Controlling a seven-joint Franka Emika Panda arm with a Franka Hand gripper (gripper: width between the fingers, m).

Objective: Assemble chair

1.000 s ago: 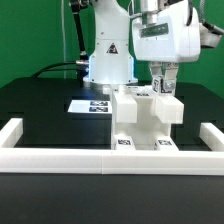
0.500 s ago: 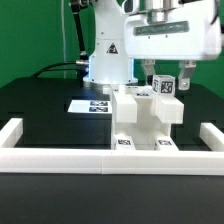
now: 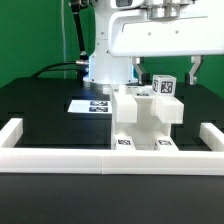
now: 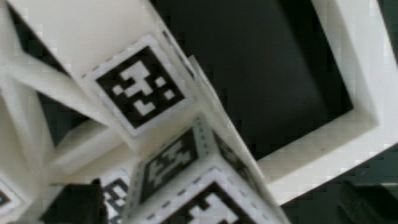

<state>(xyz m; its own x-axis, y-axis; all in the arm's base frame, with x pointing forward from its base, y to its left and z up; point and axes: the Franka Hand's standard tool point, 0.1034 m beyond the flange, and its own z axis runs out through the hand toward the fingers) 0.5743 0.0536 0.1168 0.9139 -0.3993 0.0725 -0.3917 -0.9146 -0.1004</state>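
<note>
The chair (image 3: 146, 118) stands as a partly joined white blocky assembly in the middle of the black table, just behind the front rail. A white post with a black-and-white tag (image 3: 163, 87) stands on the top of the chair, toward the exterior view's right. My gripper (image 3: 165, 72) hangs above that post, open, its two fingers (image 3: 193, 68) spread wide on either side and touching nothing. The wrist view looks straight down on tagged white chair pieces (image 4: 143, 85) from close up.
A long low white border frame (image 3: 60, 158) runs along the front and both sides of the table. The marker board (image 3: 90, 104) lies flat behind the chair toward the exterior view's left. The robot's white base (image 3: 108, 55) stands at the back.
The gripper was shut on the tagged post on top of the chair. It has opened wide, let go and risen; the post stays in place.
</note>
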